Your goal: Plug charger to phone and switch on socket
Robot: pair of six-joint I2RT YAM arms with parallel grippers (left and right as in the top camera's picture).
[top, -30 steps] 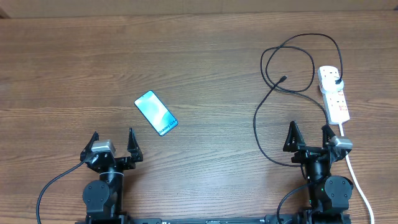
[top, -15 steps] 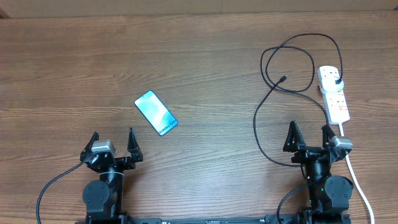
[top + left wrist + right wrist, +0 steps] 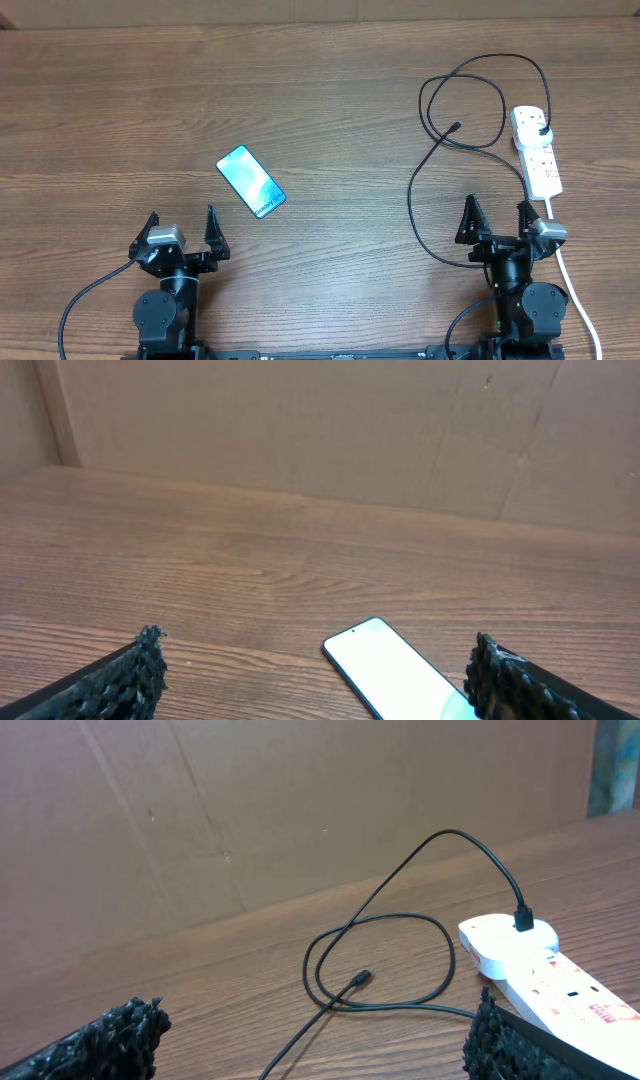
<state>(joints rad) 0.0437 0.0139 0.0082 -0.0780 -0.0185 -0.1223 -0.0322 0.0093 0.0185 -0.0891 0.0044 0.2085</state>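
We start with the table (image 3: 320, 90). Both arms sit at its near edge with jaws spread wide and nothing held: the left gripper (image 3: 181, 215) and the right gripper (image 3: 495, 203).

The socket (image 3: 537, 150) lies just ahead of the right gripper, a little to its outer side. Its long axis runs away from the gripper, and the charger's plug (image 3: 541, 130) is already seated at its far end.

The phone (image 3: 251, 181) lies face up ahead of the left gripper, slightly to its inner side. Its long axis is slanted, so one short end faces back toward the right arm's side. We cannot tell which end carries the port.

The charger (image 3: 412, 195) loops ahead of the right gripper on its inner side. Its connector tip (image 3: 456, 126) rests within that loop, ahead and slightly inward of the right gripper, well apart from the phone.

We judge the right arm nearer for taking the tip. The carry would then run across toward the left gripper's side, where the left arm could steady the phone.
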